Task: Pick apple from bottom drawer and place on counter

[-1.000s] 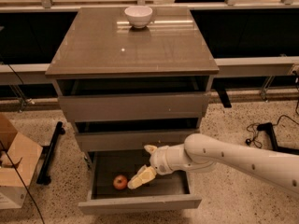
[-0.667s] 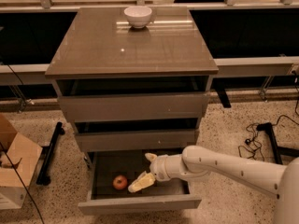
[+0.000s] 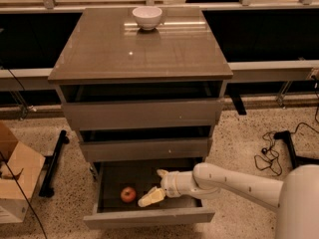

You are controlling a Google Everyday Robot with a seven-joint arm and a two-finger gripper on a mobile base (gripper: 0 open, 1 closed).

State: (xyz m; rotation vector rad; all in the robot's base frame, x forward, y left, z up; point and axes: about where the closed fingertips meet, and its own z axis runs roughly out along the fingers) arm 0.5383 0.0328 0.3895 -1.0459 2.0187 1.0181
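Observation:
The small red apple point(image 3: 128, 194) lies on the floor of the open bottom drawer point(image 3: 149, 217), left of centre. My gripper point(image 3: 155, 186) is inside the drawer just right of the apple, its pale fingers point(image 3: 151, 197) spread open, one low near the apple and one higher behind. It does not touch the apple. The white arm point(image 3: 239, 183) reaches in from the lower right. The glossy grey-brown counter point(image 3: 142, 46) tops the cabinet.
A white bowl point(image 3: 147, 17) stands at the back of the counter. The two upper drawers point(image 3: 142, 114) are slightly open. A cardboard box point(image 3: 15, 176) sits on the floor at left; cables point(image 3: 271, 151) lie at right.
The arm has shifted slightly left and lower in the drawer, bringing the gripper a little closer to the apple. The apple has not moved.

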